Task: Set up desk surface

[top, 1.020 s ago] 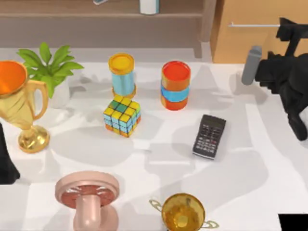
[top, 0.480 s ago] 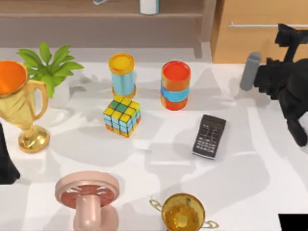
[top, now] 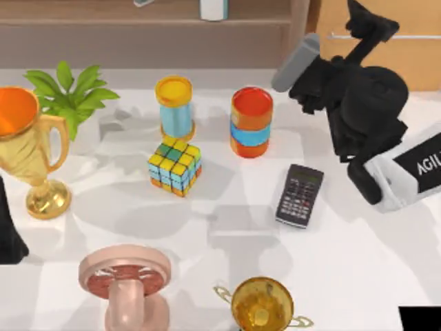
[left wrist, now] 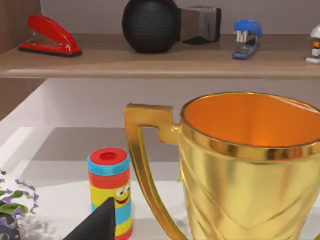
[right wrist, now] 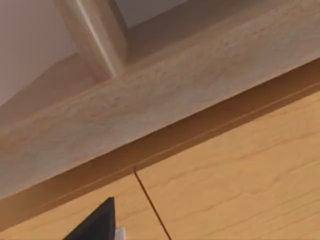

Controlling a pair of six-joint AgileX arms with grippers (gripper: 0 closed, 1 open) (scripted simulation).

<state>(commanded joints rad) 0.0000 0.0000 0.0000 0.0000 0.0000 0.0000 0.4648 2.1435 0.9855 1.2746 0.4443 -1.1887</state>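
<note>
- While the desk surface (top: 358, 276) lies broad and white under a crowd of things, the work looks to be at an early step: nothing is in hand, and the right arm is up at the back right of the table.
- On the desk stand a calculator (top: 300, 195), a colour cube (top: 174, 167), a red and blue can (top: 251, 121), a yellow-topped can (top: 174, 105), a plant (top: 69, 93) and a gold cup (top: 27, 152).
- The right gripper (top: 368, 24) is raised over the back edge of the desk and points toward the light-wood cabinet (top: 413, 48); the right wrist view has that cabinet's front (right wrist: 240, 170) close before it.
- Whether this gripper is released or clenched, I cannot tell, and I see nothing grasped in it.
- A grey cylinder (top: 296, 62) sticks out beside the arm; I cannot tell whether it is part of the arm or a carried thing.
- My judgement is that the step in hand is an approach to the red and blue can, so the next move calls for lining up squarely on it.
- The left arm (top: 7, 234) is parked at the left edge of the table, just beside the gold cup; its gripper's state I cannot tell either.
</note>
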